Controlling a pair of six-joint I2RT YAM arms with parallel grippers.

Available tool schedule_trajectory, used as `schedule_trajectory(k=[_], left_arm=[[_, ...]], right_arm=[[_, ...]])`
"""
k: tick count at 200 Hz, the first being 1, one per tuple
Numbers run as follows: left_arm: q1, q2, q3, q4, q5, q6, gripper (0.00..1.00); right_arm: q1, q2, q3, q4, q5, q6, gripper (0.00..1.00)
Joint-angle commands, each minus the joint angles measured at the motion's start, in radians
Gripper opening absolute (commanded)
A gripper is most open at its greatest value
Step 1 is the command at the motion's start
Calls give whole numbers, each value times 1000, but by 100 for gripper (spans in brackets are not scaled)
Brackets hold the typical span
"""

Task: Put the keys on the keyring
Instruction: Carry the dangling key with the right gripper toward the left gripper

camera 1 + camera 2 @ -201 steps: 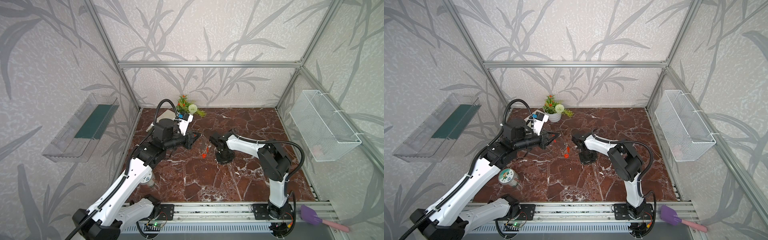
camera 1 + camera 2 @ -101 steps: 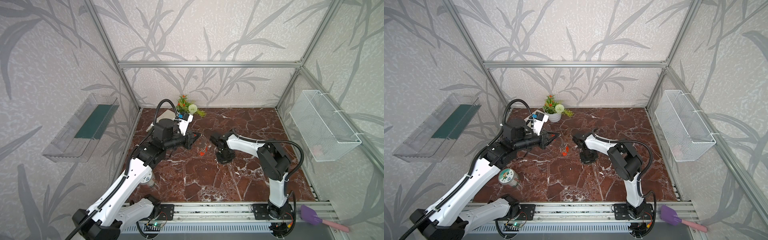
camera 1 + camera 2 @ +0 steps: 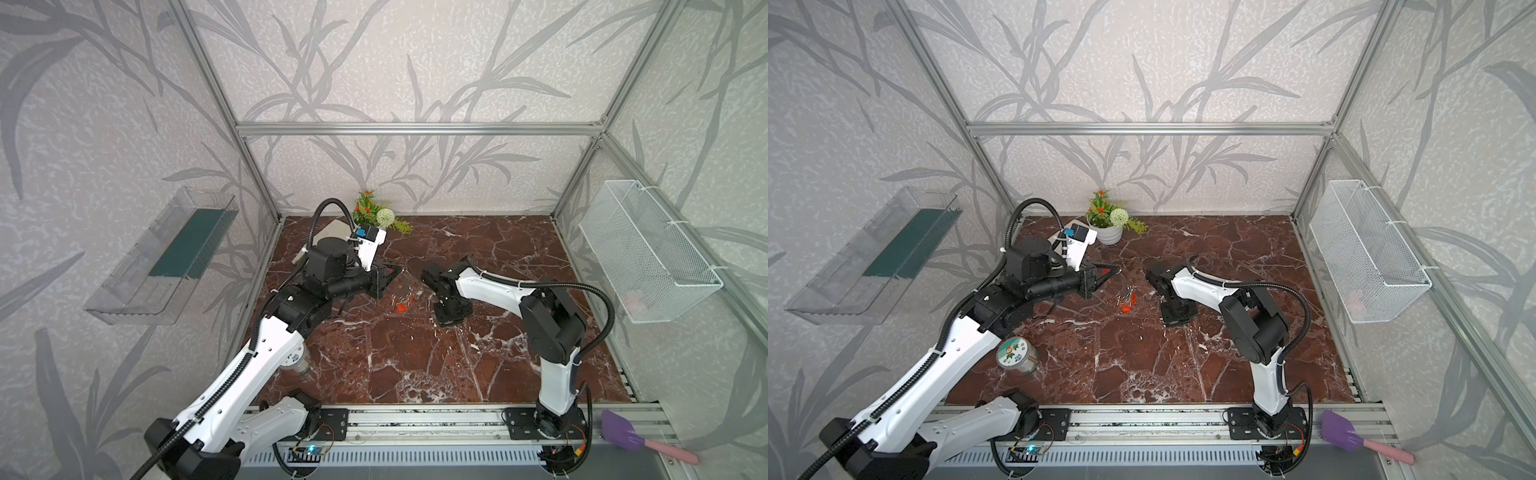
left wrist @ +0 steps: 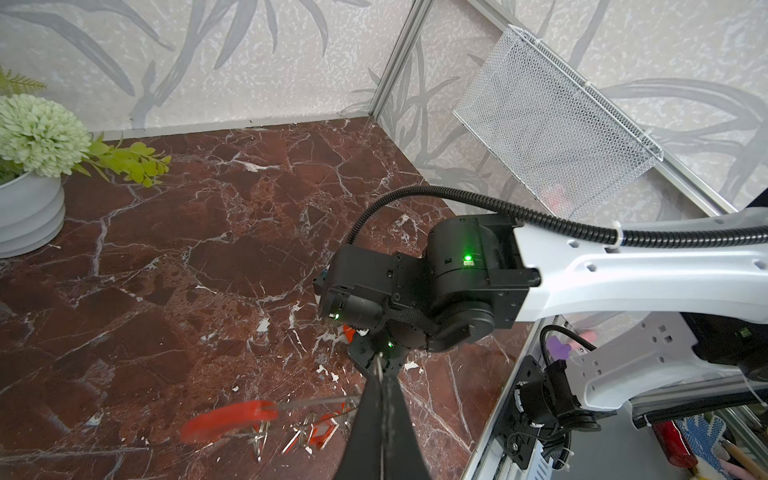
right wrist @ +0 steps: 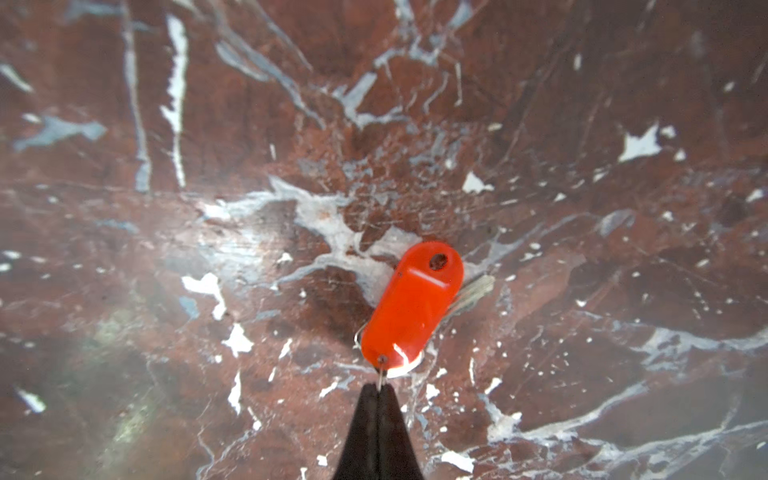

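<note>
Pinches, with right gripper (image 5: 378,388) jaws closed, the wire loop of a red-tagged key (image 5: 411,307) lying on the table (image 5: 249,124), long axis pointing away from the jaws. Clamps the keyring (image 4: 228,419) in the closed left gripper (image 4: 380,370), raised, near and left of that key; likely needs a leftward carry.

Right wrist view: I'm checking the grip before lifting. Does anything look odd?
Yes: the right hand pinches only the thin wire loop of the red-tagged key, at its very tip, which looks precarious.
</note>
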Motion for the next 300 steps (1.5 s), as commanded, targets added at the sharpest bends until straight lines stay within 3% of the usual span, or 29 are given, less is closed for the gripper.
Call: schedule_trajectory(k=[1, 66, 115, 167, 218, 300], left_arm=[[-1, -21, -7, 25, 6, 6, 0], [-2, -7, -10, 49, 18, 15, 0], [-1, -13, -15, 66, 15, 38, 0], [-1, -27, -33, 82, 26, 50, 0], [0, -46, -46, 73, 30, 53, 0], [-2, -85, -58, 37, 15, 45, 0]], right_arm=[[-6, -77, 15, -50, 22, 11, 2], [-6, -274, 14, -91, -20, -7, 0], [-4, -367, -11, -176, -151, -37, 0], [-5, -469, -195, -153, -329, -20, 0], [-4, -445, -297, -124, -421, -9, 0], [-10, -249, -231, -13, -426, -13, 0]])
